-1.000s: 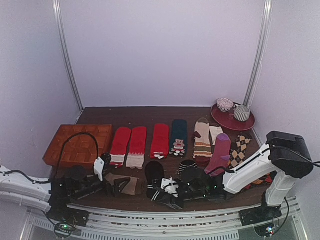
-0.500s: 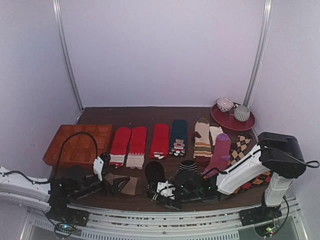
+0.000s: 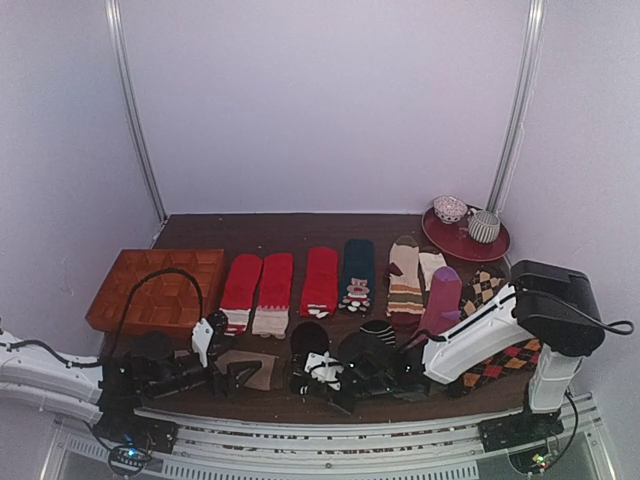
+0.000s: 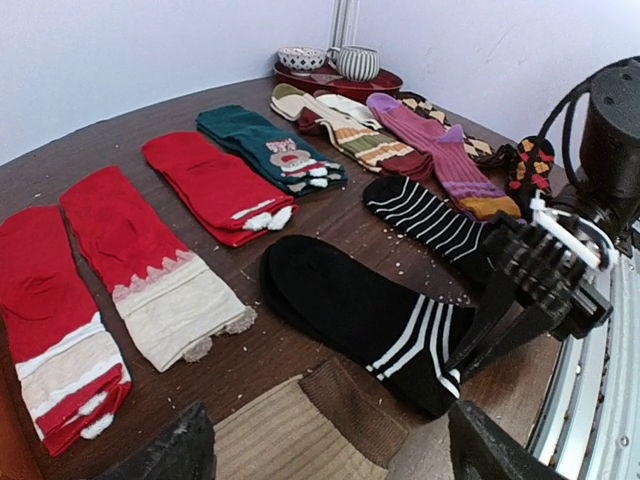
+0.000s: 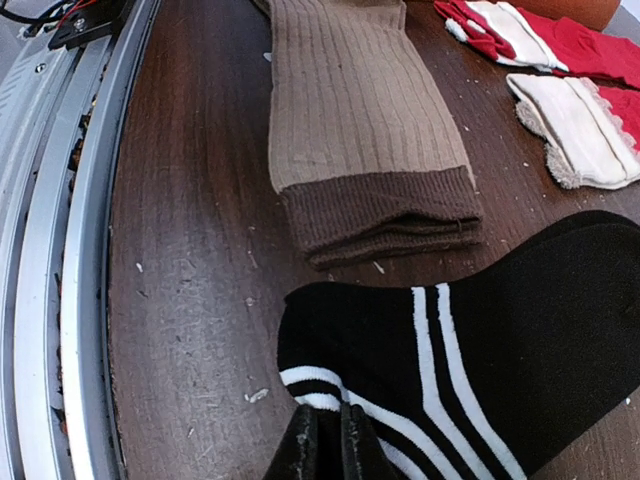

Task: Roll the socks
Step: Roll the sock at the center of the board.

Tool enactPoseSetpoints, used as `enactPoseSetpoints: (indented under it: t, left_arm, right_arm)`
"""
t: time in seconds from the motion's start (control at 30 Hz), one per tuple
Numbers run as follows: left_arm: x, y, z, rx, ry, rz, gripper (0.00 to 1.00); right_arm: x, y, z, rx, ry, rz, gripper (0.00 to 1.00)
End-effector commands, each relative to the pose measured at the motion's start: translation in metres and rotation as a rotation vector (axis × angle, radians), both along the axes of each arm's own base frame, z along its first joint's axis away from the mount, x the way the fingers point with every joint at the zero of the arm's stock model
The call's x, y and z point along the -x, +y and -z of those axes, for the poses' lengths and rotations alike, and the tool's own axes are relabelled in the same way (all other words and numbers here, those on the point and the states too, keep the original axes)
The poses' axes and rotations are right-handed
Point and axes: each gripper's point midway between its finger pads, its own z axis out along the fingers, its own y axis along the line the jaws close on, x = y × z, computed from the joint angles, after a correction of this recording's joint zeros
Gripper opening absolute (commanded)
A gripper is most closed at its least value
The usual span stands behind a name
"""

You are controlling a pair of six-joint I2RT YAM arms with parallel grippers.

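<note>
Red plate (image 3: pixel 460 246) on counter (image 3: pixel 300 226): bowl (image 3: pixel 449 208), striped cup (image 3: pixel 484 226). Left pincer (image 4: pixel 330 448) open; right pincer (image 5: pixel 325 445) closed, seemingly on black sock (image 5: pixel 520 330) cuff.

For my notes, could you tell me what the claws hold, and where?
Right claw grips the black sock by its striped cuff; left claw holds nothing.

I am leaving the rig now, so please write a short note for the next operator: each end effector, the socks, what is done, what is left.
Left end effector: open, empty, over the tan sock.
Right end effector: shut on the cuff edge of the black sock.
Socks: the black sock lies flat near the front edge; the striped sock lies flat beside it.
Done: nothing rolled yet.
Left: roll all the socks.
</note>
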Motion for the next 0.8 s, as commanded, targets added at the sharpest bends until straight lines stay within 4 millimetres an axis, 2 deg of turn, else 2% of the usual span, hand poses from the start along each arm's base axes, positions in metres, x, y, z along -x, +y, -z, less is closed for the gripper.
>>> enactPoseSetpoints:
  t: [0.0,0.1,0.2,0.3,0.57,0.77]
  left_arm:
    - [0.007,-0.009,-0.008,0.029,-0.042,0.064,0.80]
    - [0.011,-0.014,-0.008,0.030,-0.068,0.103,0.77]
    - [0.017,-0.021,-0.010,0.038,-0.106,0.161,0.70]
    - [0.024,-0.025,-0.013,0.053,-0.161,0.216,0.66]
    - [0.025,-0.056,-0.011,-0.024,-0.241,0.331,0.65]
    - [0.025,-0.084,-0.004,-0.075,-0.264,0.420,0.65]
  right_arm:
    - [-0.004,-0.026,0.038,0.119,0.229,0.084,0.06]
    - [-0.008,-0.026,0.045,0.135,0.360,0.116,0.05]
    - [-0.004,-0.031,0.055,0.175,0.487,0.137,0.05]
    - [-0.002,-0.033,0.057,0.172,0.585,0.149,0.04]
    - [0.008,-0.039,0.050,0.124,0.864,0.197,0.03]
    - [0.014,-0.044,0.052,0.138,0.978,0.224,0.00]
